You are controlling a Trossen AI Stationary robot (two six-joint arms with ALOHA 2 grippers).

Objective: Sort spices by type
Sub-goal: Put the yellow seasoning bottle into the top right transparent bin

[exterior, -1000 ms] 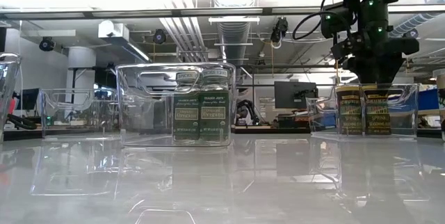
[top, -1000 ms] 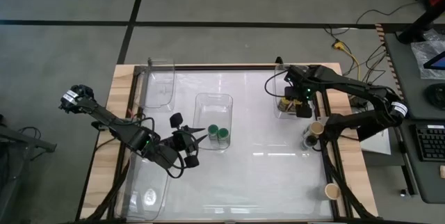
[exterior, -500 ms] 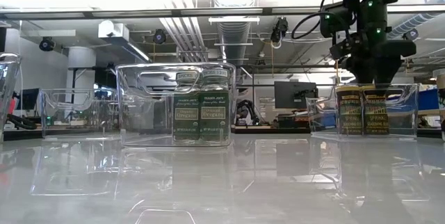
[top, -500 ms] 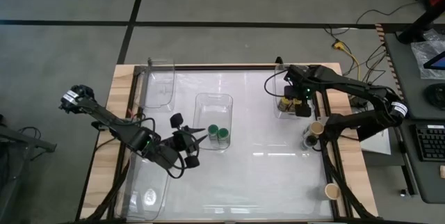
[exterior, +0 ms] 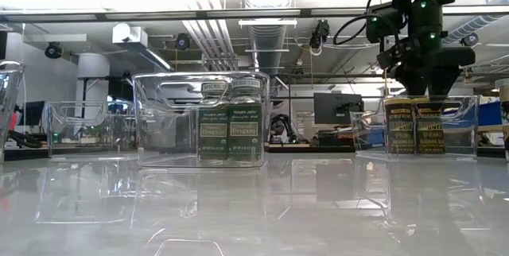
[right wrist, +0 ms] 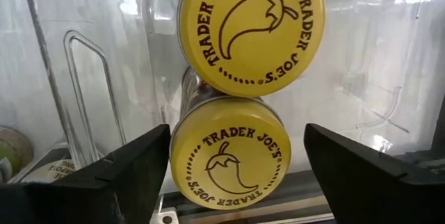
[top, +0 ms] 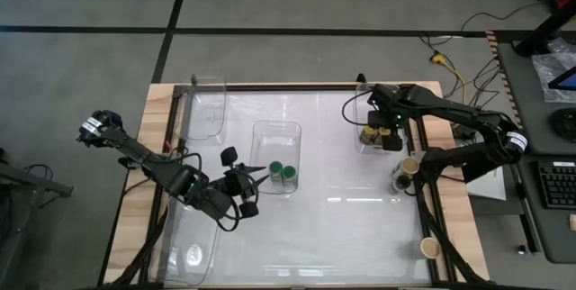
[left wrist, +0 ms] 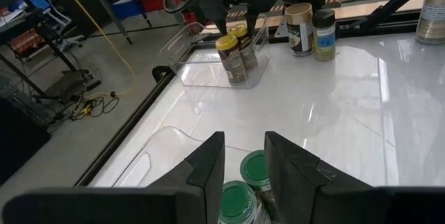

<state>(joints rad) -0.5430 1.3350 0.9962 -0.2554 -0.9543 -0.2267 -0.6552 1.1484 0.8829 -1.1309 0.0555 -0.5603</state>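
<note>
Right gripper has opened wider since a second ago: it hangs wide open, empty, over two yellow-lidded spices (right wrist: 236, 85) in the bin (top: 364, 148) at the table's right edge, yellows sorted. Left gripper (top: 255, 172) waits nearly closed beside green-lidded spices (top: 282, 173).

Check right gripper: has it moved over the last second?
Yes, slightly. In the low view the right gripper has opened a little wider over the bin holding the yellow-lidded jars. The high view shows no sideways shift.
</note>
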